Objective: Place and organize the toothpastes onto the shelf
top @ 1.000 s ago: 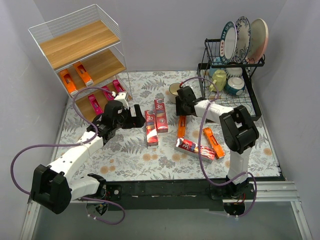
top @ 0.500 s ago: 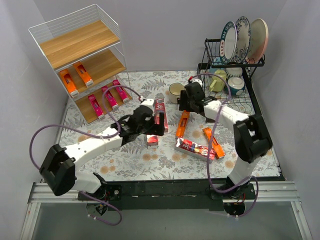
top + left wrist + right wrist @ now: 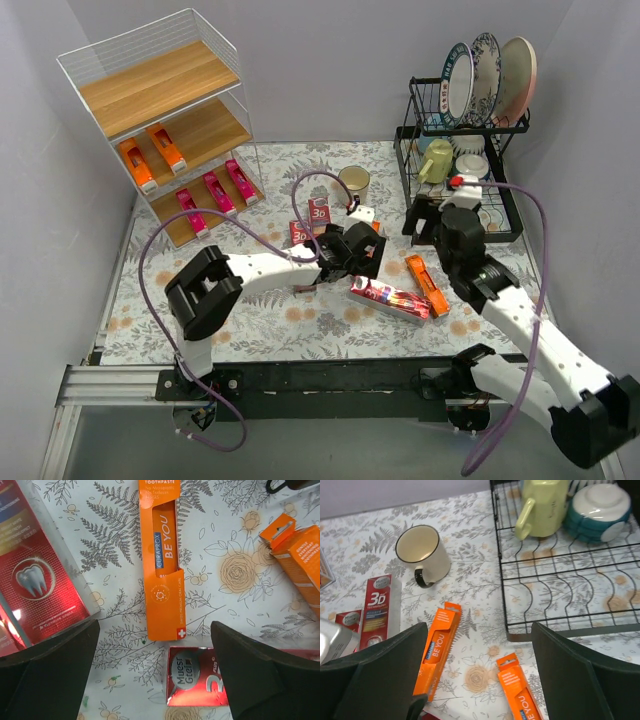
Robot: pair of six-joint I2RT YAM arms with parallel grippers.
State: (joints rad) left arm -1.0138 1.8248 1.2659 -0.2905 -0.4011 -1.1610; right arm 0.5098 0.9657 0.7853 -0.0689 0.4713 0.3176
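Observation:
The shelf stands at the back left with two orange toothpastes on its middle board and three pink ones on the bottom board. My left gripper hovers open over the middle of the table. Below it lie an orange carton and the end of a dark red carton, neither touched. Two more red "3D" cartons lie just behind it. My right gripper is open and empty above two orange cartons, near the rack.
A black wire dish rack with plates, a yellow mug and bowls fills the back right. A cream mug stands behind the cartons. The dark red carton and an orange one lie to the front right.
My left arm swung right from the shelf to over the centre cartons. My right gripper opened, left the orange carton on the table and drew back toward the rack.

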